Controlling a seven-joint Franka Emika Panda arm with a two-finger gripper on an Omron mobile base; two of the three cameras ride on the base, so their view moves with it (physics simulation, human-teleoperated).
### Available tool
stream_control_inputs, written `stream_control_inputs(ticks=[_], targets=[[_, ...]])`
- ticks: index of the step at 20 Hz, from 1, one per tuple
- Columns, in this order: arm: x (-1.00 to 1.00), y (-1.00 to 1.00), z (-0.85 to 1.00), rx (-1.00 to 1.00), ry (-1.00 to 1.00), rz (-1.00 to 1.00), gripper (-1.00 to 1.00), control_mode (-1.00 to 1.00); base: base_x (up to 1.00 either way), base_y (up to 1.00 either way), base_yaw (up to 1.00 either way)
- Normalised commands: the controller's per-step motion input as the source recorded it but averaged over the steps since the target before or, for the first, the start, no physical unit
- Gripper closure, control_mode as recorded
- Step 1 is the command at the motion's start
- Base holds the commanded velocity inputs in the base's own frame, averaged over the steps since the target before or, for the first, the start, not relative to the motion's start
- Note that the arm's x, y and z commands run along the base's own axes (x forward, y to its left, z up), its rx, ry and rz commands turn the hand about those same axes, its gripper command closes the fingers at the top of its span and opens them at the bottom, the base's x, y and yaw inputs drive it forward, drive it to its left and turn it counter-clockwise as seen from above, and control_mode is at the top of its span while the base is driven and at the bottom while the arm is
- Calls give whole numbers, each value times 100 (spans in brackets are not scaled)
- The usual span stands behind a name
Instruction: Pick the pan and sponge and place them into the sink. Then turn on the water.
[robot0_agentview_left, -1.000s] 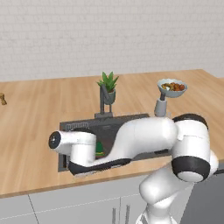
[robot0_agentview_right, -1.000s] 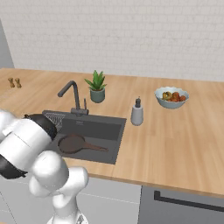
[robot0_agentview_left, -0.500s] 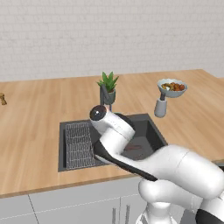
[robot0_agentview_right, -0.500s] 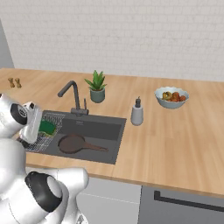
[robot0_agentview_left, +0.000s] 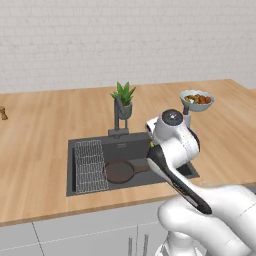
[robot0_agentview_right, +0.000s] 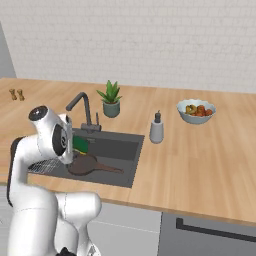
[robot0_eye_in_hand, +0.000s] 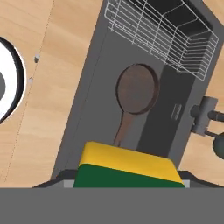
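The dark brown pan (robot0_agentview_left: 120, 171) lies flat on the floor of the dark grey sink (robot0_agentview_left: 135, 145), its handle pointing right; the right base view has this pan (robot0_agentview_right: 84, 165) too. My gripper (robot0_eye_in_hand: 127, 181) is shut on the sponge (robot0_eye_in_hand: 127, 168), green layer over yellow, which hangs above the pan's handle (robot0_eye_in_hand: 122, 127). From the right base view the sponge (robot0_agentview_right: 80, 145) hovers over the sink's left rear part, near the faucet (robot0_agentview_right: 82, 107). I see no stream at the spout.
A wire rack (robot0_agentview_left: 91, 165) fills the sink's left end. Behind the basin stands a potted plant (robot0_agentview_right: 111, 99). To the right are a soap dispenser (robot0_agentview_right: 157, 131) and a white bowl of food (robot0_agentview_right: 196, 111). Two small shakers (robot0_agentview_right: 16, 94) sit far left.
The arm has swung widely and carried the sponge from over the rack toward the middle of the sink. The pan has stayed where it lay.
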Motion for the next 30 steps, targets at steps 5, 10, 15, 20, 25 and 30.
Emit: stream_control_inputs(ticks=[5, 10, 15, 20, 25, 30], targets=[[18, -69, 3, 13, 0, 36, 100, -100, 0, 0, 0], [38, -30, -1, 10, 0, 41, 100, -100, 0, 0, 0], [71, -1, 0, 0, 16, 46, 100, -100, 0, 0, 0], [71, 9, -20, -1, 21, 36, 100, -100, 0, 0, 0], [63, 25, -25, -2, 1, 28, 100, -100, 0, 0, 0], [29, 44, -23, -6, -2, 10, 100, -100, 0, 0, 0]])
